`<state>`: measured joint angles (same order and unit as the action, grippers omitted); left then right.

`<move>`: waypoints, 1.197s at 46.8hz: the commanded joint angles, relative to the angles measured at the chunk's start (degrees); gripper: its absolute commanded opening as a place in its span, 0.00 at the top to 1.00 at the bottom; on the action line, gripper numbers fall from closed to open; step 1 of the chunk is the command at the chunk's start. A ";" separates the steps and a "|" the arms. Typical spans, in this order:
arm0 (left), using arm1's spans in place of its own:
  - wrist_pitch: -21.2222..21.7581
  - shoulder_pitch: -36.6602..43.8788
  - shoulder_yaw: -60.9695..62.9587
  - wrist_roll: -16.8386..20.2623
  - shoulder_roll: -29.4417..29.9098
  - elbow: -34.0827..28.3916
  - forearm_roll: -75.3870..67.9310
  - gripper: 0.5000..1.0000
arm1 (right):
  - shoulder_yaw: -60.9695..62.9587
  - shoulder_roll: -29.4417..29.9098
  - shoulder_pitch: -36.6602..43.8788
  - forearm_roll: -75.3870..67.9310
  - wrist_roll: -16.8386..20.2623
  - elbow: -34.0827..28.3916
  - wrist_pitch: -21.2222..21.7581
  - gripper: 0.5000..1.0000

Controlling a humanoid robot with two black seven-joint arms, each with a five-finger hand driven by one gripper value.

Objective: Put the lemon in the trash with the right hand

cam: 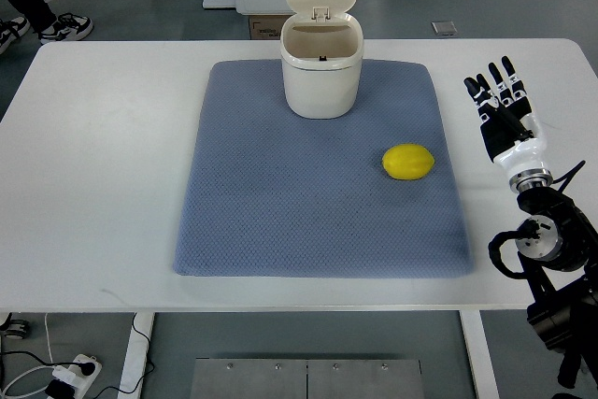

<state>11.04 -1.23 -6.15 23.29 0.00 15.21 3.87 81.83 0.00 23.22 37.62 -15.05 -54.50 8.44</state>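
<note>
One white table (103, 184), blue mat (280, 203), grey floor (112, 7)

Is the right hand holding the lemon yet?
No. The lemon lies alone on the blue mat, while the right hand hovers open beside the mat.

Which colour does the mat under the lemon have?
The mat is blue-grey with a fine dotted texture, seen in the top view.

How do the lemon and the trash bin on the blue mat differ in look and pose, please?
The lemon is bright yellow; the trash bin is cream white. The lemon is small and lies on its side, while the trash bin is much larger and stands upright with its lid flipped open. The lemon sits nearer the right hand; the trash bin is at the mat's far edge. Both rest on the blue mat.
</note>
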 commanded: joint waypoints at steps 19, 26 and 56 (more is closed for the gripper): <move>0.04 0.00 0.00 0.00 0.00 0.00 0.00 0.00 | -0.09 0.00 2.27 -4.57 -0.59 1.85 -0.27 0.00; 0.04 0.00 0.00 0.00 0.00 0.00 0.00 0.00 | -0.09 0.00 2.18 -5.10 -0.50 1.85 -0.18 0.00; 0.04 0.00 0.00 0.00 0.00 0.00 0.00 0.00 | -3.87 -1.05 1.39 -4.31 -0.24 1.85 0.53 0.00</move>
<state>11.07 -1.23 -6.15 23.29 0.00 15.21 3.87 78.97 -0.27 24.60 32.87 -15.10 -52.64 9.00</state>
